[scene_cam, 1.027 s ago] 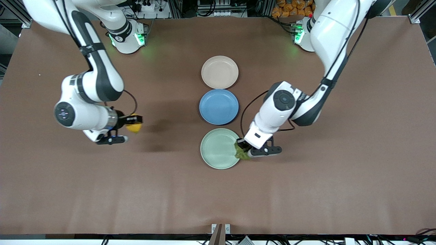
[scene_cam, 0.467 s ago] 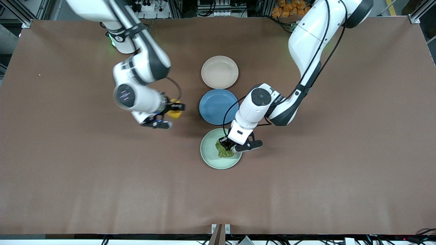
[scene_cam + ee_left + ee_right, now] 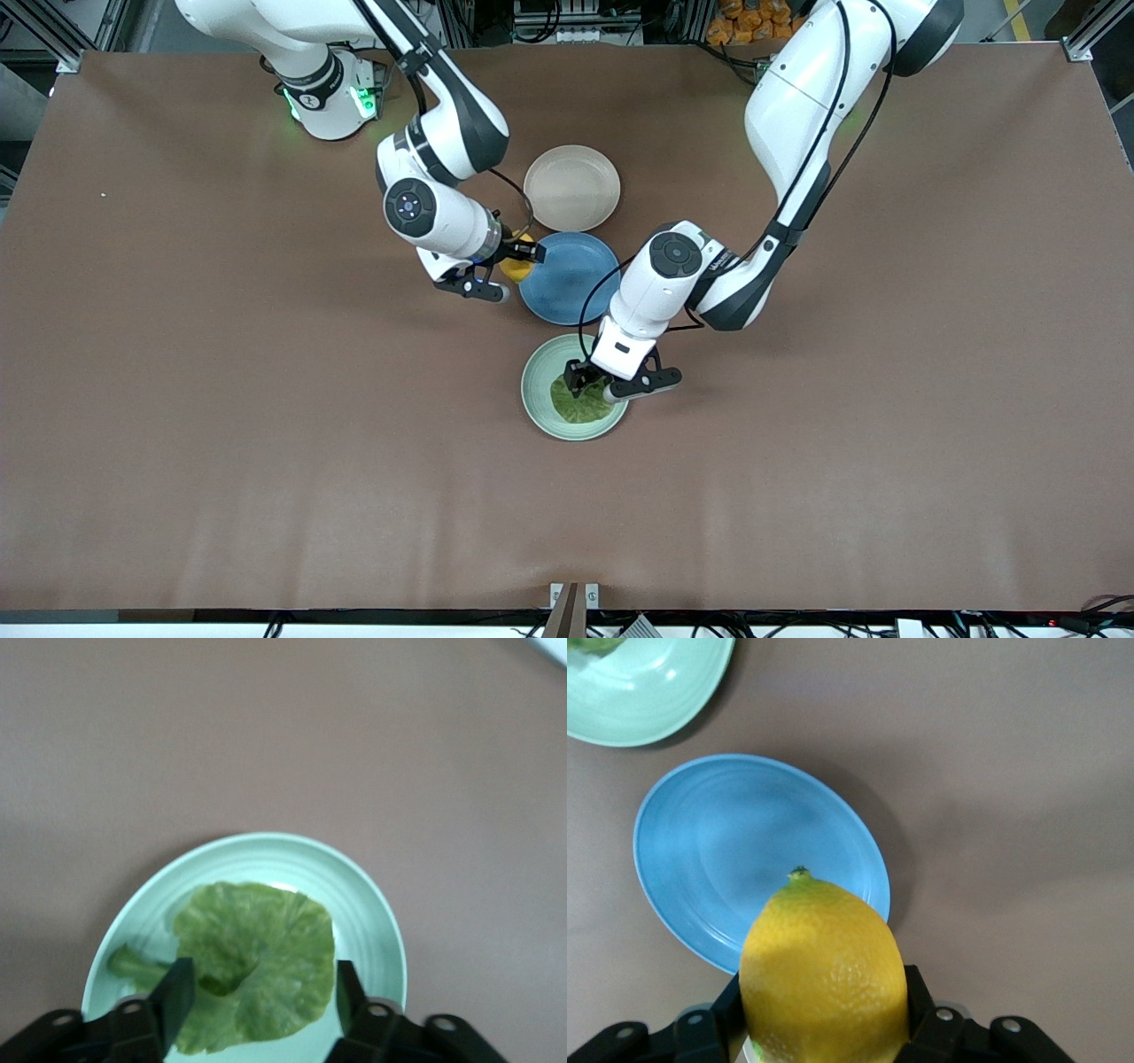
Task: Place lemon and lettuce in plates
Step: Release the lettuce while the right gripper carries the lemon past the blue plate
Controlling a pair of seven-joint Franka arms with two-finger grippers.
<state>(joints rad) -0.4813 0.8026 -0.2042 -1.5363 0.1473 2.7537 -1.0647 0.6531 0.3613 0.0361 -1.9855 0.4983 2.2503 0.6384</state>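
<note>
The lettuce (image 3: 580,405) lies flat in the pale mint green plate (image 3: 540,390), the plate nearest the front camera. My left gripper (image 3: 588,381) hovers just over it, open, its fingers apart on either side of the leaf (image 3: 257,952) in the left wrist view, where the plate's rim (image 3: 376,908) shows. My right gripper (image 3: 523,259) is shut on the lemon (image 3: 515,266) and holds it over the blue plate's edge toward the right arm's end. The lemon (image 3: 822,961) fills the right wrist view between the fingers. The beige-pink plate (image 3: 571,188) is empty, farthest from the front camera.
The blue plate (image 3: 571,282) sits between the two task plates and is empty; it shows above the lemon in the right wrist view (image 3: 735,842). The three plates form a line down the table's middle. Brown table surface spreads on both sides.
My right arm swung the lemon from the right arm's end of the table to the blue plate's edge. My left gripper moved over the mint plate and opened, and the lettuce now lies flat.
</note>
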